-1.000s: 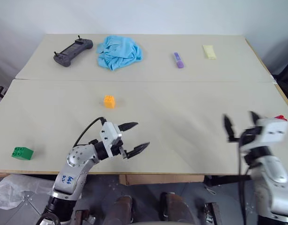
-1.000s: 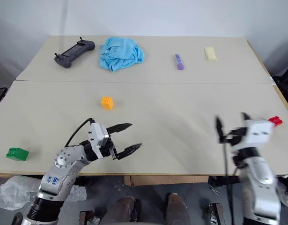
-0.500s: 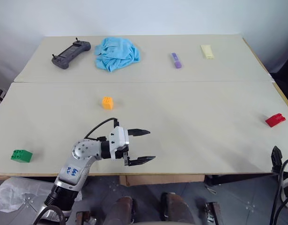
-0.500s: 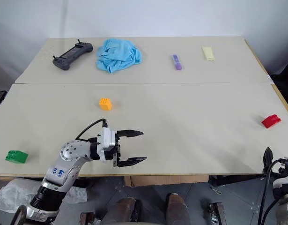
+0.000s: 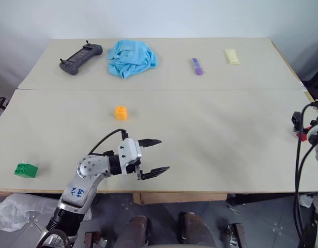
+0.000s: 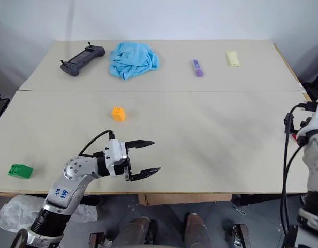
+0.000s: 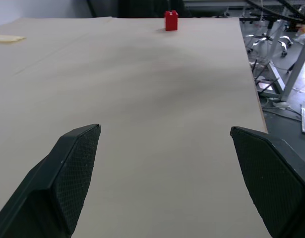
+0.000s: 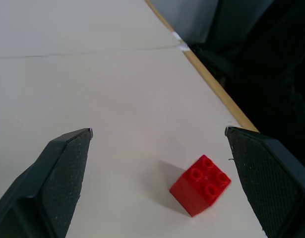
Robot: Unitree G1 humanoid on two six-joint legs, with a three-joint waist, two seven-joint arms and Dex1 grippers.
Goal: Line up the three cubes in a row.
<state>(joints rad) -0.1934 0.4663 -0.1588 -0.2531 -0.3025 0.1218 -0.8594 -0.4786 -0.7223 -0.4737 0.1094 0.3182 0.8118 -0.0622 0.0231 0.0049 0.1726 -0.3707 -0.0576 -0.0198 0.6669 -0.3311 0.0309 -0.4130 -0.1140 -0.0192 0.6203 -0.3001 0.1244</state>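
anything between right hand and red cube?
Nothing: the right wrist view shows only bare table between the open right hand and the red cube, which nothing touches.

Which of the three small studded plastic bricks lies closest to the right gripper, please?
The red studded plastic brick, lying below and ahead of the open right gripper's fingers near the table edge; the others sit far left.

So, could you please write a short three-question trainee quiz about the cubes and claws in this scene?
1. True or false: the right claw is shut on the red cube.
2. Which cube lies nearest the left claw? A) orange cube B) green cube C) red cube
3. Fill in: the blue cloth lies between the purple marker and the black ____.

Key: 1 false, its fingers stand open short of it; 2 A; 3 controller.
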